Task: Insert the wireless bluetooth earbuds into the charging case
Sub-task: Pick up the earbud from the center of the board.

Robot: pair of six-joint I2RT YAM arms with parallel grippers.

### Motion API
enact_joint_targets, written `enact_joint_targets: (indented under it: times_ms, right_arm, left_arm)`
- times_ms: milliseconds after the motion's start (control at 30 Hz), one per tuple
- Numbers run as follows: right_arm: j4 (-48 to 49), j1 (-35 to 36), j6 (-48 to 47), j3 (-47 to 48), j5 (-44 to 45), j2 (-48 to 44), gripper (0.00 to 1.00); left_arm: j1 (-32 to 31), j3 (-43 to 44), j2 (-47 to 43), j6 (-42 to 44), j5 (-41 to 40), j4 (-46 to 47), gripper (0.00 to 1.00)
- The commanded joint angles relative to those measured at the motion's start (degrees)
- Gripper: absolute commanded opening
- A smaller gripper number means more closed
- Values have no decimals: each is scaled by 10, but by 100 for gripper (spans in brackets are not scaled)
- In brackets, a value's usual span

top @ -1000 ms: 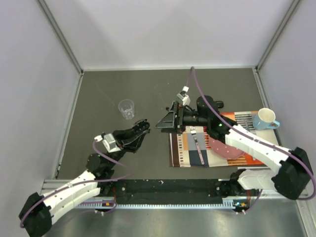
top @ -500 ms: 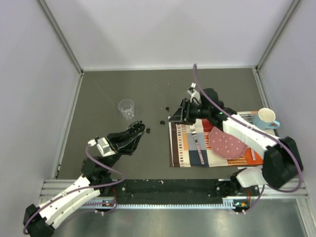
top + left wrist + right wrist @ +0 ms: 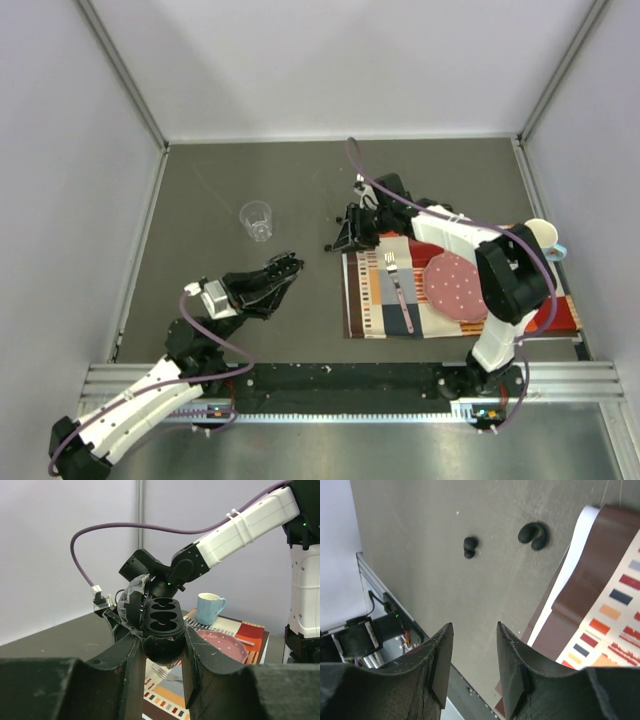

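Grey tabletop (image 3: 200,180): left end effector (image 3: 160,652) is clamping the open charging case (image 3: 161,625), presenting its sockets; right end effector (image 3: 473,630), jaws apart, is hovering above loose earbuds (image 3: 470,547).

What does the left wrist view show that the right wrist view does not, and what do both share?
Only the left wrist view: the left claw shut on the open charging case, its two sockets empty, plus the mug and the pink plate. Only the right wrist view: two black earbuds lying loose on the table, beyond the right claw, whose jaws stand apart and hold nothing. Both: the dark table and the patterned placemat.
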Motion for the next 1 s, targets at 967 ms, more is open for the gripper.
enact_joint_targets:
  times_ms: [967]
  right_arm:
    - [-106,18,-116,248,110,229,37]
  left_arm:
    - [-2,21,-34,-8,-2,-27,0]
